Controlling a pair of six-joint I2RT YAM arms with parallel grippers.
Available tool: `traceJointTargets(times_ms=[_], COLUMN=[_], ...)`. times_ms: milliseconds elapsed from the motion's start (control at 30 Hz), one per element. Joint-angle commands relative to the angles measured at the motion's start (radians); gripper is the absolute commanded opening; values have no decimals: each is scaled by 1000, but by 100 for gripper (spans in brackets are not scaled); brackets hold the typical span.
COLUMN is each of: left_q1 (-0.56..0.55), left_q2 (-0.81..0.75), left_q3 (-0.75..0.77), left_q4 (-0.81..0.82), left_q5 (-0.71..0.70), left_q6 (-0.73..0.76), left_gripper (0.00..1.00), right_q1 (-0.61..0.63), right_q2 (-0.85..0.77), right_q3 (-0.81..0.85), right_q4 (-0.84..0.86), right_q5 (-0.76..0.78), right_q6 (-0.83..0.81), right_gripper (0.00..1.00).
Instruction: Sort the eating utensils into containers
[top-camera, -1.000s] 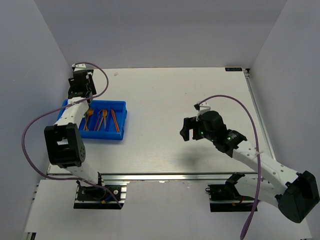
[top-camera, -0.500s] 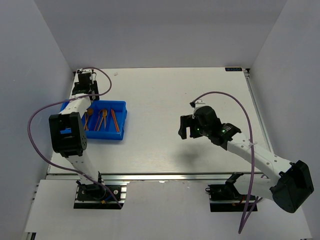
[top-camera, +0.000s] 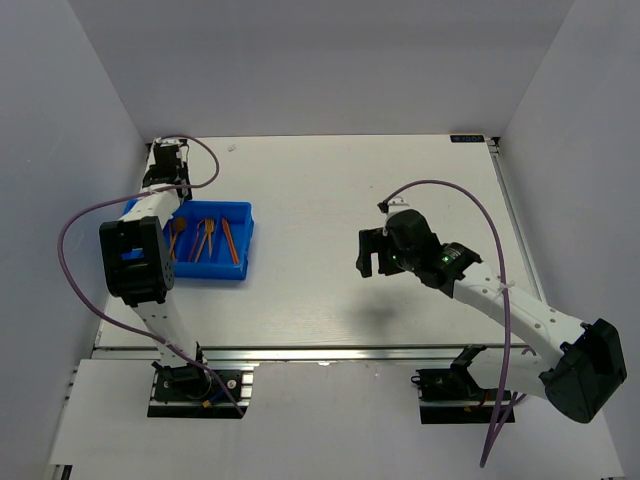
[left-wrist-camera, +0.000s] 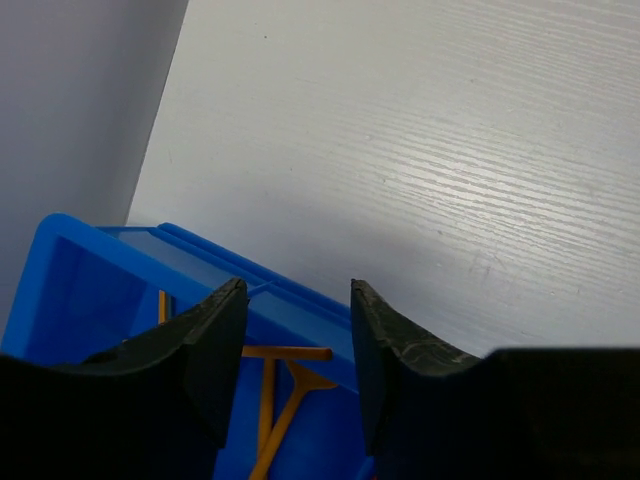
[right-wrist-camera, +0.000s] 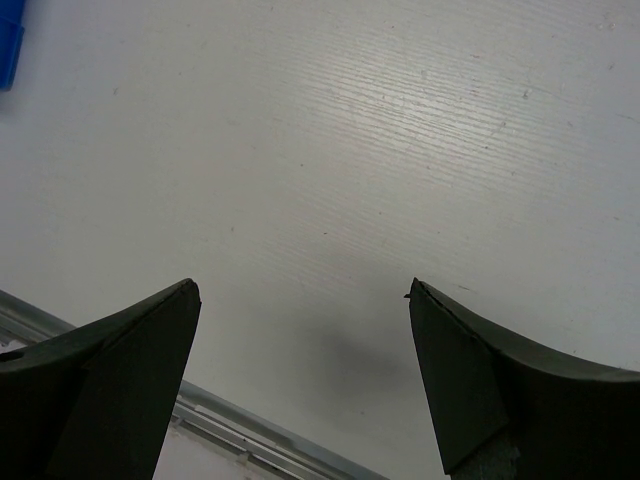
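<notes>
**Sorting step: both grippers empty, the utensils seen lie in the bin**

The left gripper (left-wrist-camera: 297, 300) hangs over the far left corner of the blue bin (top-camera: 212, 273). Its jaws are parted and nothing is between them. Directly below it, the left wrist view shows the bin's dividing walls and a few orange utensils (left-wrist-camera: 285, 385) lying flat in the compartments. From above, the orange utensils (top-camera: 230, 242) lie lengthwise in several side-by-side compartments. A spoon lies at the left, a fork in the middle and knife-like pieces at the right.

The right gripper (right-wrist-camera: 302, 290) hovers over the bare middle of the table (top-camera: 330, 190), well apart from the bin. Its jaws are spread wide and it holds nothing.

No utensil shows outside the bin in any view, so the sorting is judged to be at or near its end. The step in hand looks like a grasp being made at the bin. If a utensil remains, the next move calls for finding it first, then a flat, low pinch on a thin piece of plastic.

Nearby are a purple cable (top-camera: 90, 225) looping off the left arm, an aluminium rail (top-camera: 330, 352) along the near edge, and the grey wall just beside the bin. The wall and the cable leave the left arm little room on that side. A pale speck (top-camera: 232, 148) lies at the far edge of the table, too small to identify.
</notes>
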Motion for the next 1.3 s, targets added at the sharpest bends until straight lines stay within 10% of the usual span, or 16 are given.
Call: traceJointTargets(times_ms=[0,500,1267], left_q1=[8,12,12], left_q2=[-22,-39,-156], left_q3=[17,31,11], left_q4=[-2,4,-31], left_q5=[-6,0,-235], left_q6=[-12,-35,19], left_gripper=[54,8,0], right_q1=[14,29,29], right_q2=[-1,9,5], right_q3=[38,33,1], right_q4=[-12,0,41], right_q5=[20,26,12], right_q6=[4,6,-13], right_gripper=[89,89,89])
